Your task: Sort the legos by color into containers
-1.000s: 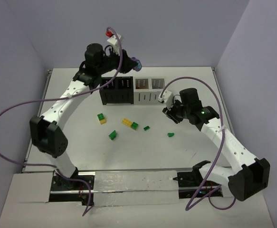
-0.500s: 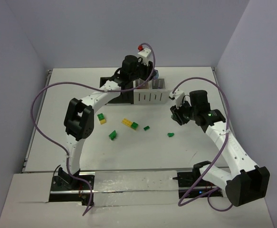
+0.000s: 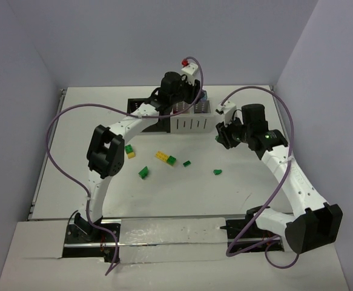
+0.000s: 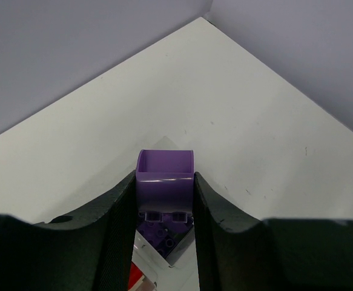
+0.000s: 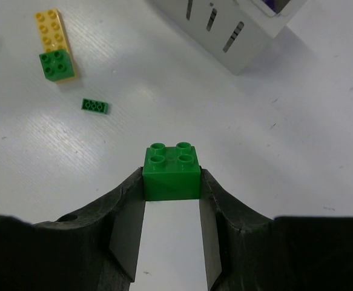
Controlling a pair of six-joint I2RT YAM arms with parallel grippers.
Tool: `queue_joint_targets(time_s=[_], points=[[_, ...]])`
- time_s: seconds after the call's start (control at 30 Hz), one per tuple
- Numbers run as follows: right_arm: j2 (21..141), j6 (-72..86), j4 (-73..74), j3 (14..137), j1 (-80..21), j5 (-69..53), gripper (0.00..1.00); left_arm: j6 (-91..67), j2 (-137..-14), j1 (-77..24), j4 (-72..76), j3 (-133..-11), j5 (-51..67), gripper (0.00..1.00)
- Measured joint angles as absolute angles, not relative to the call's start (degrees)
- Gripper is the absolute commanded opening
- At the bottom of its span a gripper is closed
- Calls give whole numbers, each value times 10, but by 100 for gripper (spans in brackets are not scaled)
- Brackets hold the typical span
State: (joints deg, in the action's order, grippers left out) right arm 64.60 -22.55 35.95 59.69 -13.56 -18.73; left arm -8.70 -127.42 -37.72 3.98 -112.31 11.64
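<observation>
My left gripper (image 4: 164, 183) is shut on a purple brick (image 4: 164, 176) and holds it over a bin with purple bricks (image 4: 162, 237) in it. In the top view the left gripper (image 3: 195, 100) hangs over the far end of the row of containers (image 3: 191, 125). My right gripper (image 5: 171, 182) is shut on a green brick (image 5: 171, 173) above the table, right of the containers in the top view (image 3: 221, 137). Loose legos lie on the table: a yellow brick (image 3: 161, 156), a green one (image 3: 172, 160), a small green one (image 3: 187, 163) and others.
More green bricks lie at the left (image 3: 143, 172) and right (image 3: 217, 172), and a green and yellow pair (image 3: 129, 151) lies by the left arm. The right wrist view shows a white slotted bin (image 5: 237, 33), a yellow brick (image 5: 49, 30) and green bricks (image 5: 57, 65).
</observation>
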Motion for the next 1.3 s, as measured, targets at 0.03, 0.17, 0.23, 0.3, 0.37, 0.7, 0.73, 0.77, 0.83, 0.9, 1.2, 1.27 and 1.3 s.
queue_joint_targets(time_s=[0.03,0.17,0.23,0.3,0.37,0.7,0.73,0.77,0.83,0.9,1.2,1.27,1.3], points=[[649,-223,358,603,-136,-187,0,-87,-1274,-378,39,-1123,118,33],[669,-214,355,629,-136,-185,0,-88,-1274,-381,29,-1123,129,52],[679,-209,352,642,-136,-182,0,-88,-1274,-382,21,-1123,131,57],[687,-204,351,655,-136,-179,0,-89,-1274,-382,15,-1123,131,62],[694,-200,347,668,-136,-176,0,-90,-1274,-382,8,-1123,131,66],[732,-174,326,740,-136,-167,0,-136,-1269,-356,-62,-1167,146,99],[742,-170,321,753,-136,-166,0,-150,-1259,-343,-66,-1171,154,99],[754,-167,316,765,-139,-164,0,-167,-1247,-326,-68,-1172,162,99],[782,-159,301,792,-147,-155,0,-195,-1208,-278,-73,-1168,184,99],[812,-152,288,819,-161,-145,0,-211,-1150,-218,-76,-1145,204,99],[984,-135,236,947,-278,-96,0,-154,-837,-95,-114,-921,200,99],[1019,-129,224,967,-300,-89,0,-143,-788,-86,-124,-858,204,99],[1035,-126,220,975,-309,-87,0,-140,-774,-78,-131,-835,206,99]])
